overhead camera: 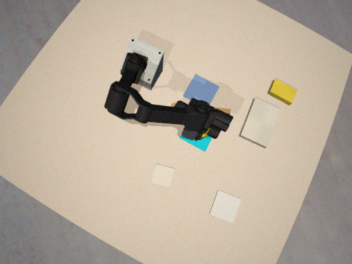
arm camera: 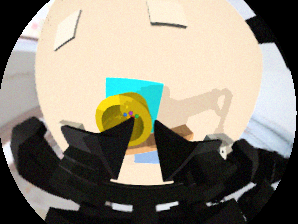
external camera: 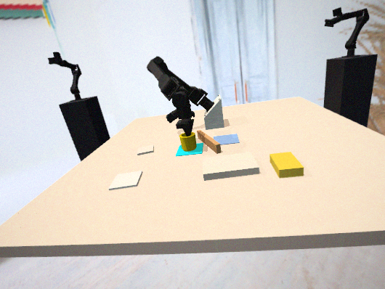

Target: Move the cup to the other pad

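The yellow cup (overhead camera: 206, 134) (external camera: 188, 143) (arm camera: 136, 101) stands upright on the cyan pad (overhead camera: 199, 144) (external camera: 199, 149) (arm camera: 115, 86). Several small coloured marbles (arm camera: 131, 114) show inside it in the wrist view. My gripper (external camera: 187, 133) (arm camera: 144, 121) is partly open at the cup's rim. In the wrist view one fingertip is over the cup's mouth and the other is outside the wall, with a gap between them. The arm hides most of the cup in the top view. The blue pad (overhead camera: 200, 87) (external camera: 227, 139) (arm camera: 146, 158) bears nothing.
A low brown bar (overhead camera: 224, 110) (external camera: 208, 141) (arm camera: 186, 134) lies between the pads. A large pale slab (overhead camera: 260, 123) (external camera: 230, 165) and a yellow block (overhead camera: 282, 91) (external camera: 286, 163) lie off to one side. Two thin pale tiles (overhead camera: 163, 175) (overhead camera: 226, 206) lie beyond the cyan pad.
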